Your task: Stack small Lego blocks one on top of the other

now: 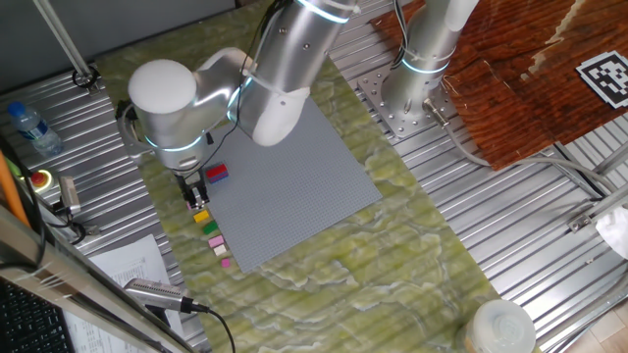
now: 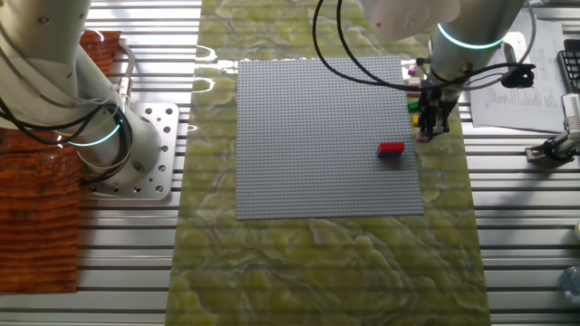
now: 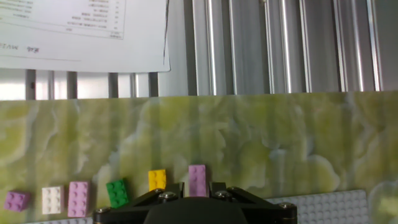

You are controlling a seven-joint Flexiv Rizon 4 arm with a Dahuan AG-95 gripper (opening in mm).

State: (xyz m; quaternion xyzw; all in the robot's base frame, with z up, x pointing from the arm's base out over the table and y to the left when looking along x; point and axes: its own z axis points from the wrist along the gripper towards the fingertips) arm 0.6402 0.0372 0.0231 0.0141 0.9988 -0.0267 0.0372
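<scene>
In the hand view my gripper is at the bottom edge, its jaws slightly open above a lilac small Lego block that sits low on the green mat. A yellow block, a green block, a pink block, a white block and a purple block lie in a row to its left. In one fixed view the gripper is at the near end of that row. A red block stands on the grey baseplate.
Printed paper sheets lie on the ribbed metal table beyond the mat. A second robot arm's base stands past the baseplate. A water bottle and a handheld tool lie off the mat.
</scene>
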